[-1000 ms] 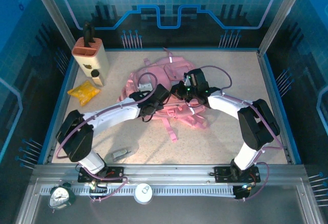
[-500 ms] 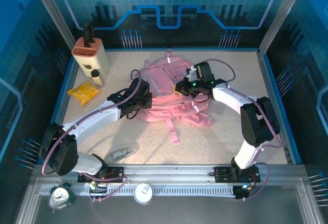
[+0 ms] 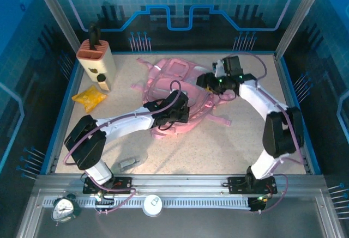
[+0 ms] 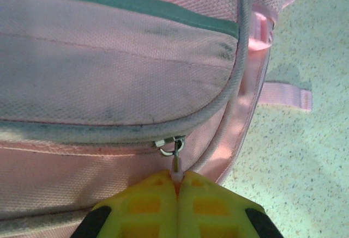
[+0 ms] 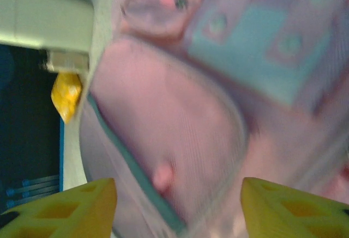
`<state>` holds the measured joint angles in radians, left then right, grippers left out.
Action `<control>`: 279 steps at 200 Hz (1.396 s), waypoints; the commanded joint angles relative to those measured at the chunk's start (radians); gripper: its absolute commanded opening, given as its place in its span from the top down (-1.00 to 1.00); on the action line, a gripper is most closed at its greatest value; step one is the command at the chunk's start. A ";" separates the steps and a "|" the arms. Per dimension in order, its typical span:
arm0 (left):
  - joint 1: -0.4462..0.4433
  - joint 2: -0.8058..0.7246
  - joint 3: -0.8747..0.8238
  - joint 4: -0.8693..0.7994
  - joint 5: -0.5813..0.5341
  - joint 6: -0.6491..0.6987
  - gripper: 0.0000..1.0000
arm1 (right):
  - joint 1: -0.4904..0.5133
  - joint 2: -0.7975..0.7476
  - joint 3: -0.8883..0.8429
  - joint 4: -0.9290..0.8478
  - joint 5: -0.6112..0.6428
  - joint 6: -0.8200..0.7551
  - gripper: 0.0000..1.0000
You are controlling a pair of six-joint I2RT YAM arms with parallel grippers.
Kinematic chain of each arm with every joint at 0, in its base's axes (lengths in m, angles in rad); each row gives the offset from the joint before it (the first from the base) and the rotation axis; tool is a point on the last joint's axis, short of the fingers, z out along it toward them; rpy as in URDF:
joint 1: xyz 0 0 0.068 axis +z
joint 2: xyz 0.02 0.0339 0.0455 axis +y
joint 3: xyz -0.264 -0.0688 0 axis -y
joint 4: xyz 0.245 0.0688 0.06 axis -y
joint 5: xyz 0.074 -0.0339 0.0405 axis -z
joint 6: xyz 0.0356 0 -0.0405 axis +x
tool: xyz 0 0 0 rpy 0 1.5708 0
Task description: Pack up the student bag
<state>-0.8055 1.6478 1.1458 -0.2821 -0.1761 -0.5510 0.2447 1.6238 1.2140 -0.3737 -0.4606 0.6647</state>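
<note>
Student bag [image 4: 109, 69], woven pink fabric, zip pull [image 4: 175, 159]

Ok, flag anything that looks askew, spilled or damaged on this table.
Nothing spilled or torn. The student bag lies crooked and rumpled, its straps splayed across the table; the left end effector pinches a zip pull. A small grey item lies loose near the arms' bases.

The table [image 3: 229, 140] is lit brightly from above, while the walls [image 3: 27, 85] around it are left dark blue. Faint, soft shadows are seen on it. The bag [image 4: 109, 58] is shown sharp in the left wrist view but badly blurred in the right wrist view.
</note>
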 commanded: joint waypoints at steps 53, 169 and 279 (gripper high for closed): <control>-0.003 0.018 0.033 -0.021 -0.004 0.014 1.00 | 0.118 -0.045 -0.234 0.241 -0.082 0.267 -0.24; 0.251 -0.108 -0.039 -0.180 -0.119 0.355 1.00 | -0.015 -0.025 -0.177 0.084 -0.018 -0.010 1.00; 0.081 0.068 0.076 -0.073 -0.094 0.383 1.00 | -0.184 0.225 0.242 -0.148 0.035 -0.320 1.00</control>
<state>-0.7502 1.6806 1.1809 -0.3374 -0.2390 -0.2062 0.0891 1.8126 1.3773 -0.4778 -0.4644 0.4492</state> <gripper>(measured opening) 0.048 0.063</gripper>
